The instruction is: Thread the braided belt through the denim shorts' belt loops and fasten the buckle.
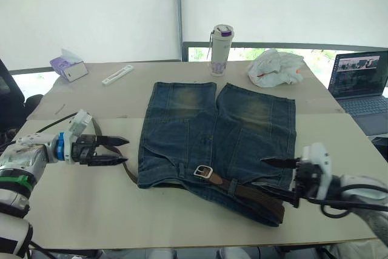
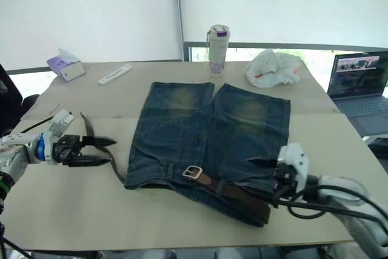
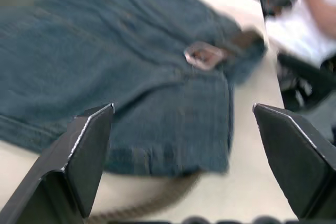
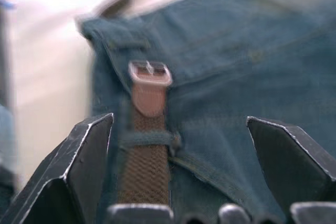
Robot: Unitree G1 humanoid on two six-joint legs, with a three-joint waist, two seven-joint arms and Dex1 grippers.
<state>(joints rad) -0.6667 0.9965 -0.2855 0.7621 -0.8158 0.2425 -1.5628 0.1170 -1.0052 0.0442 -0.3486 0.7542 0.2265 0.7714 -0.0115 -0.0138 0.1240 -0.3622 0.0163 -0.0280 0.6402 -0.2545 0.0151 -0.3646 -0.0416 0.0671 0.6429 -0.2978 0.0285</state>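
The denim shorts (image 1: 218, 137) lay flat on the table (image 1: 182, 216), waistband nearest the robot. The braided belt (image 1: 254, 195) ran along the waistband under a belt loop (image 4: 149, 139), buckle (image 1: 203, 171) unfastened (strap tail trailing off the left side). Left gripper (image 1: 112, 151) and right gripper (image 1: 280, 180) hovered wide apart, holding nothing.

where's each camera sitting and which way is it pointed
Left eye and right eye views: on the head, looking forward and down over the table, both arms showing.
Left wrist view: on the left arm, looking past its open left pincer across the denim shorts.
Right wrist view: on the right arm, looking past its open right pincer along the braided belt.
All views share the buckle.
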